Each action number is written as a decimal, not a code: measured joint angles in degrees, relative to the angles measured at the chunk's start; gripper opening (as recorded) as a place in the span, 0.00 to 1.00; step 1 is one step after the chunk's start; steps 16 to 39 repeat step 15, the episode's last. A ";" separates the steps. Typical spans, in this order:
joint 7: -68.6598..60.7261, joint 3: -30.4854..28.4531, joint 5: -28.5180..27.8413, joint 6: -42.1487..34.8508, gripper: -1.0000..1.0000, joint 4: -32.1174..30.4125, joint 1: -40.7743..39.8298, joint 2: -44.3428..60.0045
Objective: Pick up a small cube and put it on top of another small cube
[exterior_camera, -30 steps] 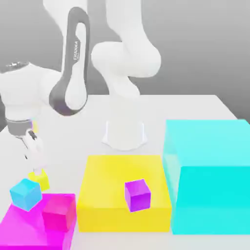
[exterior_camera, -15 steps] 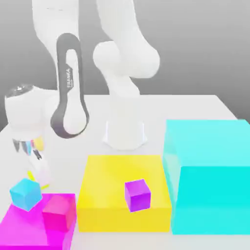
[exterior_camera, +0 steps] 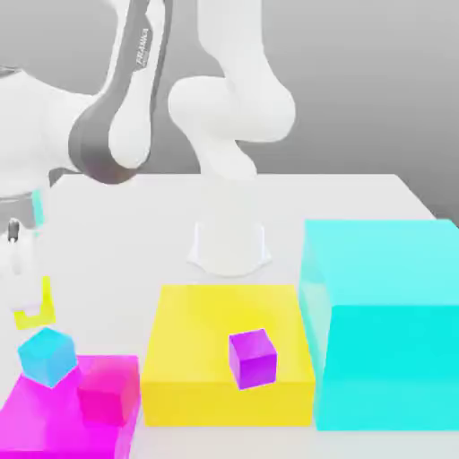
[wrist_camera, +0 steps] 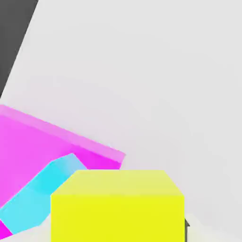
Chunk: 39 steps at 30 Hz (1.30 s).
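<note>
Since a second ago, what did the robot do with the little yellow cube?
The gripper took hold of the small yellow cube and lifted it off the table, above the blue cube. The blue, pink and purple cubes stayed where they were.

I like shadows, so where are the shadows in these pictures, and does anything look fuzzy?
In the exterior view, light seems to come from above: the big yellow block and the cyan block have bright tops and darker fronts, with no sharp shadows on the table. In the hand view, the small yellow cube looms close, its front face flat and even, without glare.
</note>
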 joint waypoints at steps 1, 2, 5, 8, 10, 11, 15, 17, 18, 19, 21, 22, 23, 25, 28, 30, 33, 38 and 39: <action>2.59 0.04 -0.29 -1.38 0.00 0.94 0.49 -0.28; 5.18 0.12 -0.57 -2.76 0.00 1.88 0.85 -0.55; 12.95 0.77 -1.43 -6.90 0.00 4.70 2.08 -1.35; 18.72 0.80 -3.17 -7.87 0.00 5.24 2.42 -0.28; 19.16 1.06 -3.02 -4.03 0.00 4.39 1.71 3.06; 19.07 1.43 -2.79 -1.74 0.00 3.92 1.73 4.94; 18.98 1.51 -2.60 -0.47 1.00 3.65 1.77 5.97; 18.98 1.51 -2.60 -0.47 1.00 3.65 1.77 5.97; 18.98 1.51 -2.60 -0.47 1.00 3.65 1.77 5.97; 18.98 1.51 -2.60 -0.47 1.00 3.65 1.77 5.97; 18.98 1.51 -2.60 -0.47 1.00 3.65 1.77 5.97; 18.98 1.51 -2.60 -0.47 1.00 3.65 1.77 5.97; 18.98 1.51 -2.60 -0.47 1.00 3.65 1.77 5.97; 18.98 1.51 -2.60 -0.47 1.00 3.65 1.77 5.97; 18.98 1.51 -2.60 -0.47 1.00 3.65 1.77 5.97; 18.98 1.51 -2.60 -0.47 1.00 3.65 1.77 5.97; 18.98 1.51 -2.60 -0.47 1.00 3.65 1.77 5.97; 18.98 1.51 -2.60 -0.47 1.00 3.65 1.77 5.97; 18.98 1.51 -2.60 -0.47 1.00 3.65 1.77 5.97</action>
